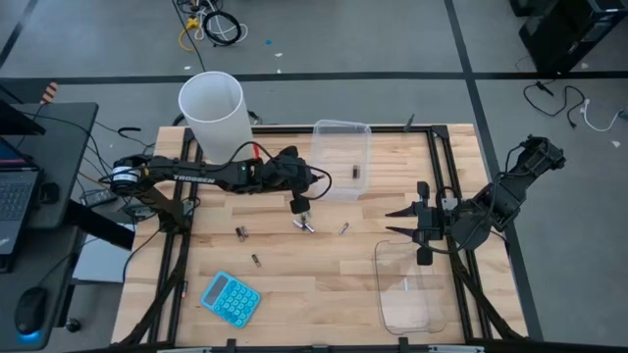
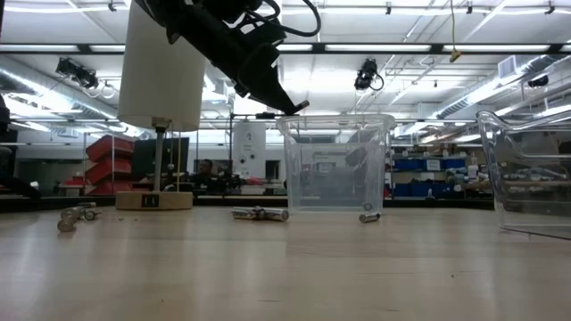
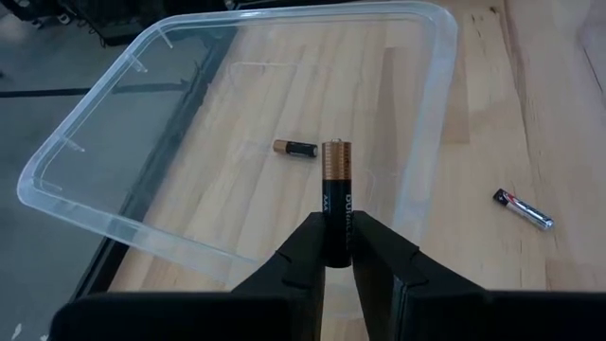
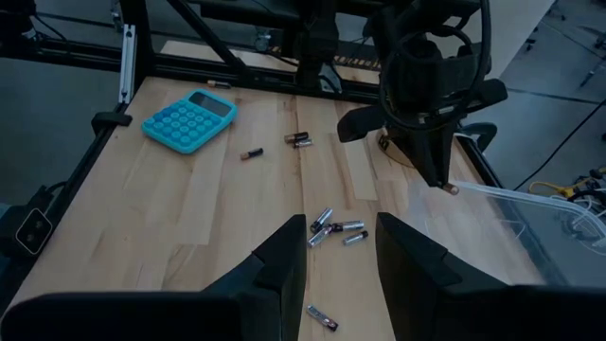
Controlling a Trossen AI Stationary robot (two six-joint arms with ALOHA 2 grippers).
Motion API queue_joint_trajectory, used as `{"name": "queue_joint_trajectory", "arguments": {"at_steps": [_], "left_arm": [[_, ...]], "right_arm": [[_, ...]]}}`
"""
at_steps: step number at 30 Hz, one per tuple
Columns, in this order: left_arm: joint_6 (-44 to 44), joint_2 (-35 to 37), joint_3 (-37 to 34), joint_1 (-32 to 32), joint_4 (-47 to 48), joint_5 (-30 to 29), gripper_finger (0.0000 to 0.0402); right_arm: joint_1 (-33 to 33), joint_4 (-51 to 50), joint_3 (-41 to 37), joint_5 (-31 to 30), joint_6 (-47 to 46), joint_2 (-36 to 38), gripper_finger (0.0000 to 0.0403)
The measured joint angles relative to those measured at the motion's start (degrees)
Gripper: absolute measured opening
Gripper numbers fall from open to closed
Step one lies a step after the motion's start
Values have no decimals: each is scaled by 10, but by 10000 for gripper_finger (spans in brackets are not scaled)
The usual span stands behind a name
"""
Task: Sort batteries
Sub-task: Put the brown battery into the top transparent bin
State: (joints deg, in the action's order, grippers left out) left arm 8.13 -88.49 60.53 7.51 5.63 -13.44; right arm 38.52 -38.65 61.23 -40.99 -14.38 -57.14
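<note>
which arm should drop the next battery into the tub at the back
Left. Its gripper is shut on a copper-topped battery beside the clear tub, where one battery already lies. The right gripper waits empty near the table's right edge.

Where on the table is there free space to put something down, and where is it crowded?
Free: the bare wood between the blue calculator and the empty clear tub. Crowded: the middle, where loose batteries lie beside the other tub under the left tool.
</note>
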Motion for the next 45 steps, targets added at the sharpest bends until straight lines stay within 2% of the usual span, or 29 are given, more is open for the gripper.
{"name": "queue_joint_trajectory", "arguments": {"at_steps": [17,22,27,34,40,45], "left_arm": [[-8,0,0,0,-1,0,95],[-11,0,0,0,-6,0,97],[-10,3,0,-5,-57,-1,97],[-9,27,0,-32,-70,0,97],[-25,80,0,-91,-19,0,97],[-81,123,0,-150,102,4,97]], "right_arm": [[0,0,0,0,0,0,115],[0,0,0,0,0,0,115],[0,0,0,0,-4,0,115],[0,0,0,0,-4,0,115],[0,0,0,0,-4,0,115],[0,0,0,0,-4,0,115]]}}
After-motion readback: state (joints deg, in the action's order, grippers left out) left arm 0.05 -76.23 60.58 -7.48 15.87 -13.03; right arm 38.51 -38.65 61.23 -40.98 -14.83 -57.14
